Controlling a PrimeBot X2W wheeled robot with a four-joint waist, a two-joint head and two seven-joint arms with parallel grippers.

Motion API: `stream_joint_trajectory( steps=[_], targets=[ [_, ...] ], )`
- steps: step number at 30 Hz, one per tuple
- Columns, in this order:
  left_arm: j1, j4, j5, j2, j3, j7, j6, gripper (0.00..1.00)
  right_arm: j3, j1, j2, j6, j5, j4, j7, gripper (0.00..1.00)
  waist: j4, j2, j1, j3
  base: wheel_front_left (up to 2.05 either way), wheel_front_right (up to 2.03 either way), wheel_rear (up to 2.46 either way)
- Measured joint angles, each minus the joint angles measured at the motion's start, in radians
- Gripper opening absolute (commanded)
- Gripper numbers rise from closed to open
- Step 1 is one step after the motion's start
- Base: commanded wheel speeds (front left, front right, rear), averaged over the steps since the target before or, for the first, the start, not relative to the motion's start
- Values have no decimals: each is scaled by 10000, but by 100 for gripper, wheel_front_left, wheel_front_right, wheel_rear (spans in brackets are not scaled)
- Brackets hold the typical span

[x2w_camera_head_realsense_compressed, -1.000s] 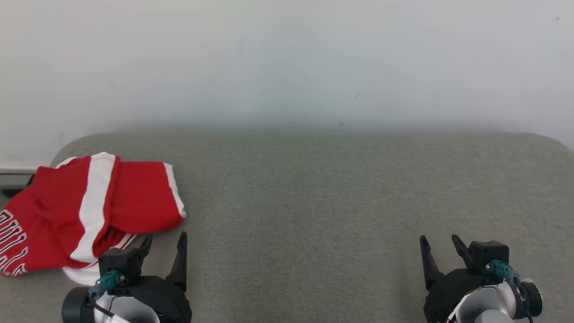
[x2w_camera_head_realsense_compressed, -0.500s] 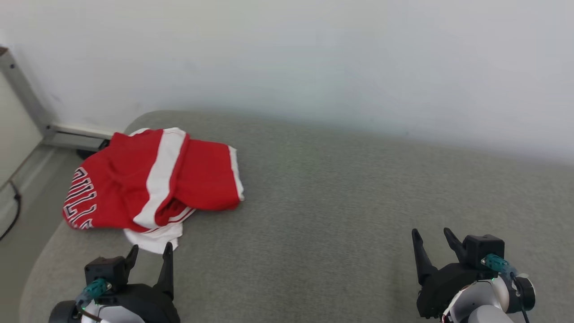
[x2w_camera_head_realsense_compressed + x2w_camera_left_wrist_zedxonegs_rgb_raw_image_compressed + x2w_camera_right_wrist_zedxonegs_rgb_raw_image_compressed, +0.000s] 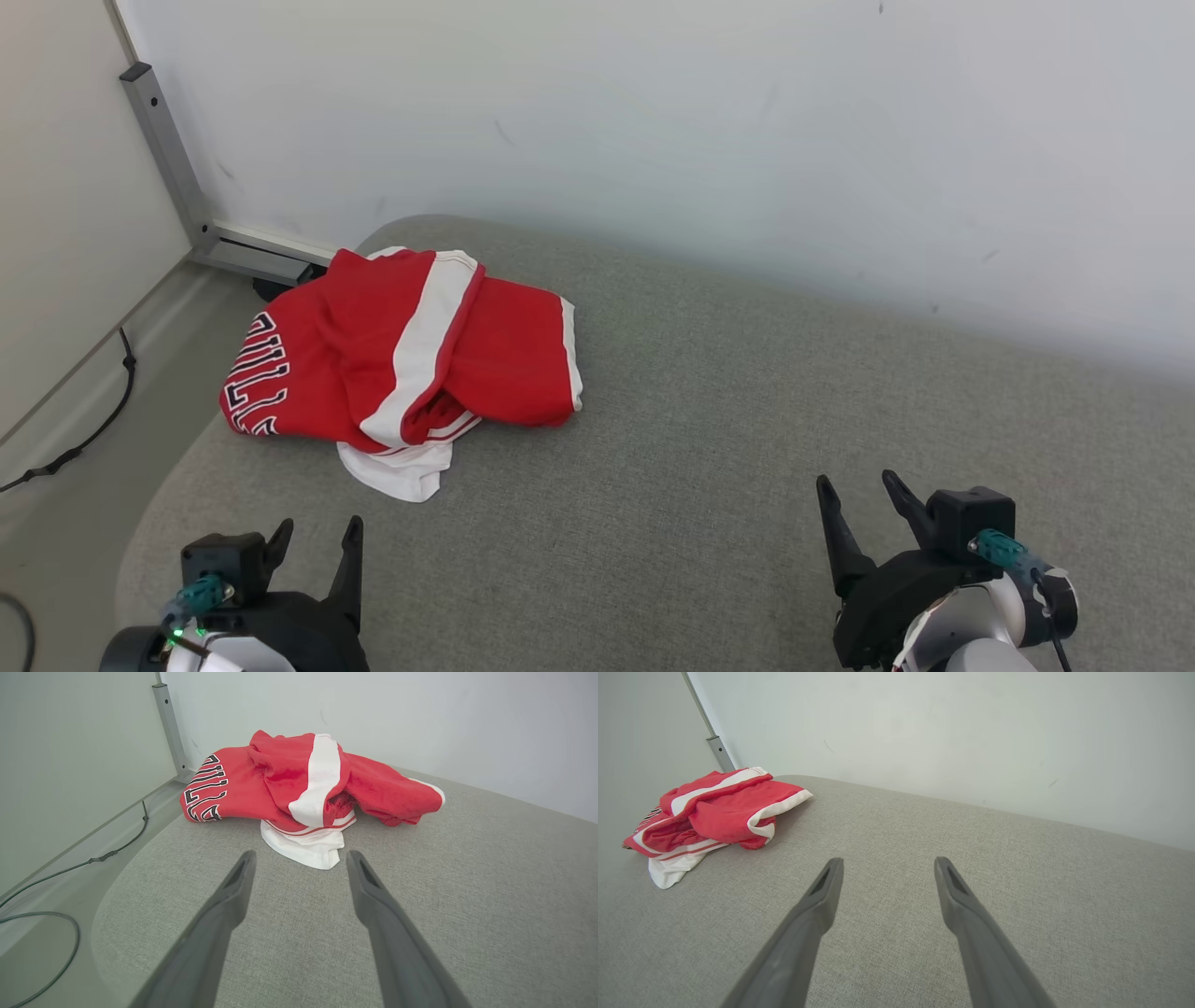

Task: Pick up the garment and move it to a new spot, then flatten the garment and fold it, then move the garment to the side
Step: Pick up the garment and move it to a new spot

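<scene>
you're on the first step, the pick-up. the red garment (image 3: 401, 364) lies bunched at upper left (untouched). your left gripper (image 3: 318, 525) and right gripper (image 3: 854, 481) are both spread wide, holding nothing. next, reach left and pinch the cloth.

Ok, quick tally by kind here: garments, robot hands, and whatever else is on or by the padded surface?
Red-and-white garment: 1
Robot hands: 2, left hand and right hand, both open
Grey padded surface: 1
Metal post: 1
Total: 5

Black block letters (image 3: 205, 791) on the red garment (image 3: 280, 779) read partly as "BULL", the rest hidden.
</scene>
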Motion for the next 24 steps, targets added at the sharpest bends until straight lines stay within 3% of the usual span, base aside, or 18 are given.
stream_joint_trajectory(
  steps=[10, 15, 24],
  targets=[
    [-934, 140, -59, -4, -54, 533, -265, 100, 54, 196, -8, 0, -286, -922, 353, 100, -249, 0, 0, 394, 0, 0, 0],
    [-2255, 556, -318, -17, 40, 1164, -681, 100, 165, 147, -52, 0, -533, -1475, 652, 100, -412, 0, 1, 875, 0, 0, 0],
    [-4521, 1735, -660, -92, 272, 2418, -867, 100, 579, -411, -224, 2, -894, -2299, 1131, 100, -1045, 1, 1, 1944, 0, 0, 0]
  ],
)
